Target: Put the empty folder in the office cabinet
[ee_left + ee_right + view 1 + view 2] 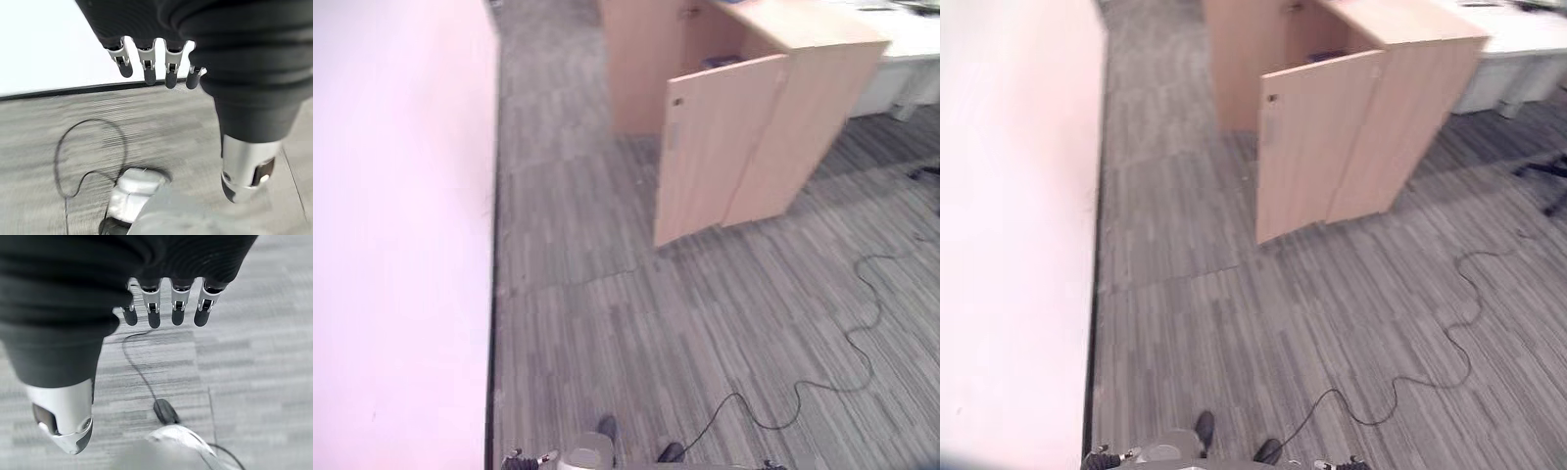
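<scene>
left robot hand (161,68) relaxed, empty | right robot hand (166,308) likewise | cabinet (754,117) door ajar

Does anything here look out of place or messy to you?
Two things: a loose cable trails across the carpet, and the cabinet door hangs ajar, swung out over the carpet, with something dark just visible inside. Nothing looks spilled or broken. Both the left hand and right hand hang open, holding nothing.

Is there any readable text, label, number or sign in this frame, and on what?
None can be read.
Office cabinet and its open door: plain wood, no label.
Something dark blue inside the cabinet: too blurred to tell any print.
Left hand and right hand: no markings legible; both hang open over the carpet.
</scene>
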